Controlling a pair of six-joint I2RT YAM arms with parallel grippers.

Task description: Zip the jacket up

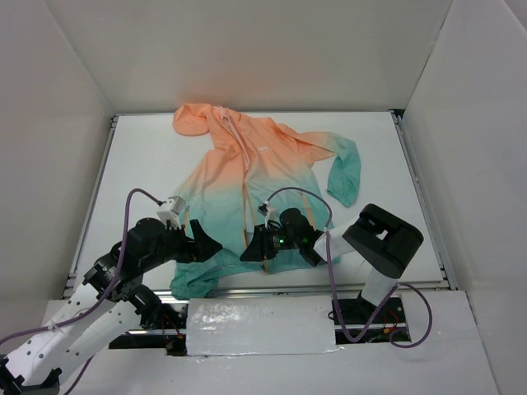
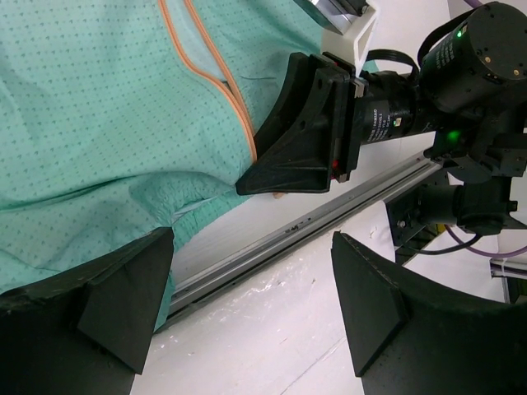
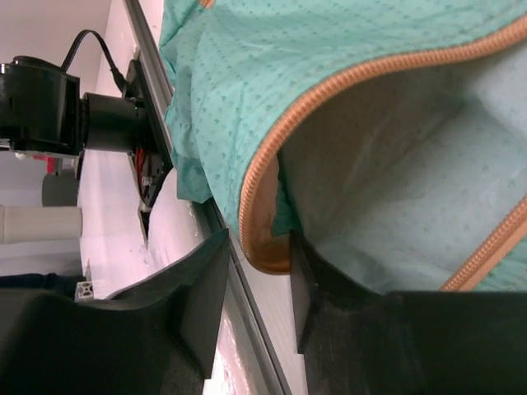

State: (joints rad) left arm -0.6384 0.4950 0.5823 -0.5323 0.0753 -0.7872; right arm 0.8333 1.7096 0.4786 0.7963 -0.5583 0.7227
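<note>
The jacket (image 1: 247, 177) lies flat on the white table, peach hood at the far side, teal hem at the near edge. Its orange zipper (image 1: 245, 197) runs down the middle and stands open at the hem. In the right wrist view, my right gripper (image 3: 258, 239) is narrowly open. The zipper's orange bottom end (image 3: 268, 247) lies between its fingers and touches the right one. In the top view this gripper (image 1: 249, 249) sits at the hem. My left gripper (image 2: 254, 239) is wide open and empty, just left of it (image 1: 210, 247) over the teal hem (image 2: 99, 107).
A metal rail (image 1: 329, 288) runs along the table's near edge, right under both grippers (image 2: 329, 210). A glossy white panel lies between the arm bases. White walls enclose the table on three sides. The jacket's left sleeve (image 1: 346, 177) lies at the right.
</note>
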